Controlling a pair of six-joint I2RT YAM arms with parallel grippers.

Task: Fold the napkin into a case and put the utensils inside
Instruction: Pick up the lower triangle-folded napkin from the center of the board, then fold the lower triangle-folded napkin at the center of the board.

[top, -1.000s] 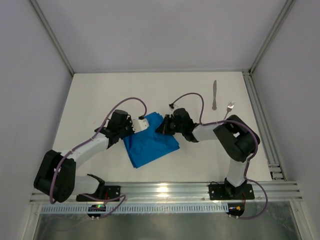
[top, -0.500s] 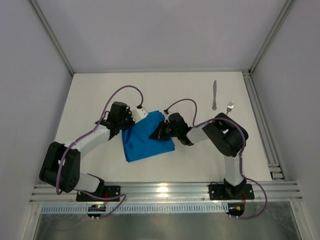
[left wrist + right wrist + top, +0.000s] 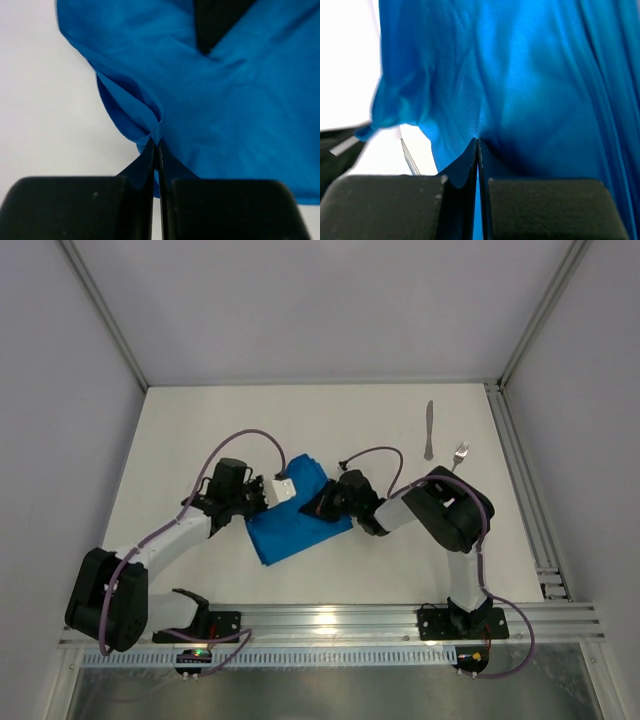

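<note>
Lying rumpled mid-table, the thin, glossy blue napkin (image 3: 298,525) is being pinched by the fully closed left claw (image 3: 156,145) at its 10 o'clock edge; the right claw (image 3: 477,142), also closed, presses on it near the middle.

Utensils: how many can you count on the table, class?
2. The knife lies far right; the fork lies just right of it, slightly lower in the top view. The napkin could hide others.

Blue napkin (image 3: 292,530) in a skewed, folded rectangle on the white table (image 3: 200,430). Left gripper (image 3: 278,498) at its far-left corner, right gripper (image 3: 320,508) near its middle. Far right, well apart: knife (image 3: 429,430), fork (image 3: 459,457) just beside.
</note>
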